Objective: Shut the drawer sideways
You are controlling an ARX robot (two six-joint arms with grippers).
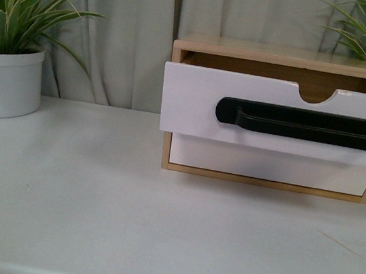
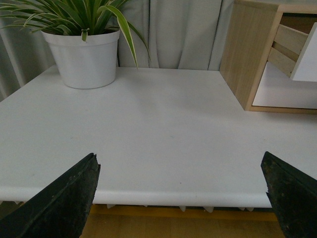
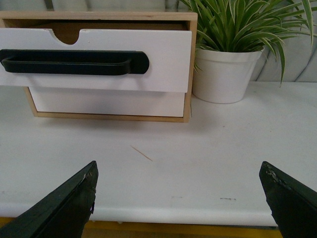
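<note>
**Drawer stands open, both grippers back at the table edge**

The drawer (image 1: 266,110) fills the right half of the front view. Its white front stands proud of the light-wood cabinet (image 1: 279,57), with a dark gap behind the notch in its top edge. Its black bar handle (image 1: 308,124) runs off the right edge of the frame. Below it, the plain white front (image 1: 266,164) sits back inside the cabinet. The left wrist view confirms the pull-out, since the drawer's wooden side shows beyond the cabinet wall.

Neither arm appears in the front view. The left gripper (image 2: 181,166) and the right gripper (image 3: 178,168) both hang over the near edge of the table (image 1: 95,200). Their fingers are spread wide, they hold nothing, and they are well apart from the drawer.

The step in hand looks to be the approach. The right gripper faces the drawer front more squarely, so it seems the likelier arm. A good push would meet the white front flat, near the middle of its width and off the handle bar, so the drawer goes in straight rather than skewing and binding. Narrowing the fingers first would give a firmer contact face. Nothing shows the cabinet fixed down, so a slow, steady press is wiser than a jab. The potted plant (image 3: 225,74) just beside the cabinet should stay out of the arm's sweep.
</note>
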